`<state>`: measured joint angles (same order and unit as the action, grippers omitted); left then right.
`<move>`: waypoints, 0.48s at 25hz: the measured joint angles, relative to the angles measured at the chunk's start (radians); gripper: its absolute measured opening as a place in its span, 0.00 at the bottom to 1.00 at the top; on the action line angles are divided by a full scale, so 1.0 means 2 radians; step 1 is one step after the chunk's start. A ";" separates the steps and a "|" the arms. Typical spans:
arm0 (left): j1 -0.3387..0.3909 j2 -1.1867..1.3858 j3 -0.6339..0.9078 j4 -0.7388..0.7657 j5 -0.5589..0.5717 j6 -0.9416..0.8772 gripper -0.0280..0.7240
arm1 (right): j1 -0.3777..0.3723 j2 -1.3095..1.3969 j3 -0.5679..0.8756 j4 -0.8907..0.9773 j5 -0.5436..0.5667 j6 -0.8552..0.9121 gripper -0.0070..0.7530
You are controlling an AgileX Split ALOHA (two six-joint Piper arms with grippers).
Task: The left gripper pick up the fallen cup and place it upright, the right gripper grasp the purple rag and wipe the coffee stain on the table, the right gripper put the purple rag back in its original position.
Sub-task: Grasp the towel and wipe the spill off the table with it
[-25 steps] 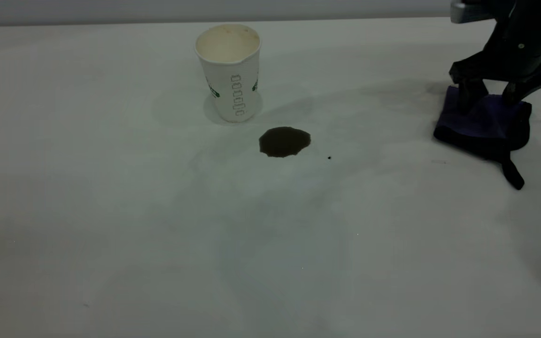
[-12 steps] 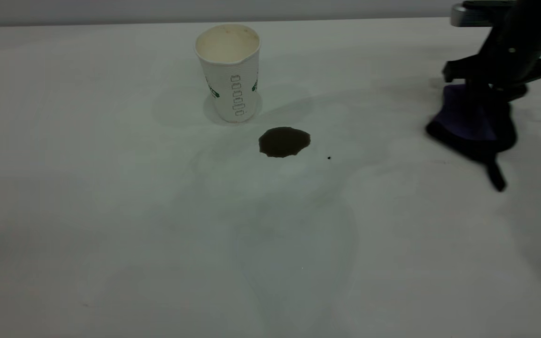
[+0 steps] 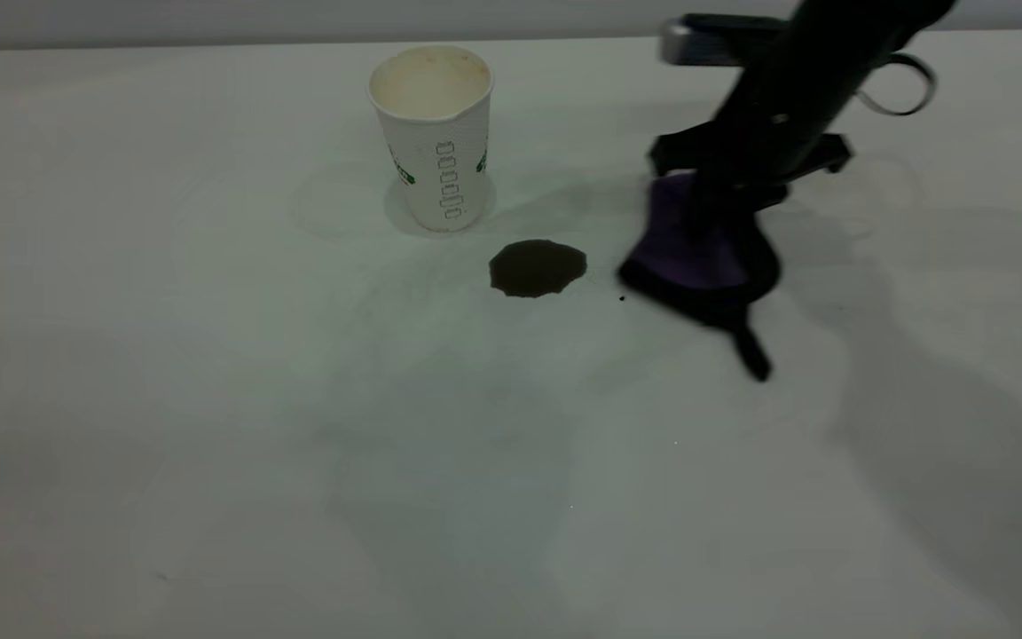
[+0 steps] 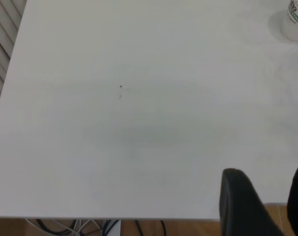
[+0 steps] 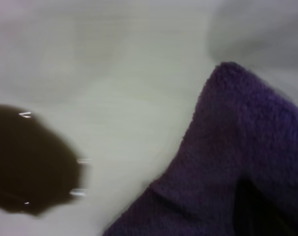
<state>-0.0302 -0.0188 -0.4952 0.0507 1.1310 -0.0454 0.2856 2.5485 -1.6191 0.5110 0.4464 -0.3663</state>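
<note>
The white paper cup [image 3: 433,133] stands upright at the back of the table [image 3: 209,399], with its cream inside showing; its base also shows in the left wrist view [image 4: 293,22]. The dark coffee stain [image 3: 537,267] lies just in front and to the right of the cup. My right gripper [image 3: 724,200] is shut on the purple rag [image 3: 688,244], which lies just right of the stain with its black tab [image 3: 750,355] trailing down. The right wrist view shows the rag [image 5: 237,162] close beside the stain [image 5: 26,162], apart from it. My left gripper [image 4: 269,201] is open and empty near the table's edge.
A tiny dark speck [image 3: 622,298] lies between the stain and the rag. In the left wrist view the table's edge [image 4: 114,217] runs close to the gripper, with wooden floor and cables [image 4: 90,227] beyond it.
My right gripper closed on the rag at the far right of the table and moved it left, close to the stain. The cup and the stain have not moved.
</note>
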 joint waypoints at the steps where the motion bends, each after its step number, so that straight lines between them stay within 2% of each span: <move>1: 0.000 0.000 0.000 0.000 0.000 0.000 0.44 | 0.008 0.000 0.000 0.004 -0.004 0.000 0.12; 12: 0.000 0.000 0.000 0.000 0.000 0.000 0.44 | 0.088 0.010 0.000 0.086 -0.058 0.000 0.12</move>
<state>-0.0302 -0.0188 -0.4952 0.0507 1.1310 -0.0454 0.4621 2.5676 -1.6191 0.6831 0.3303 -0.3663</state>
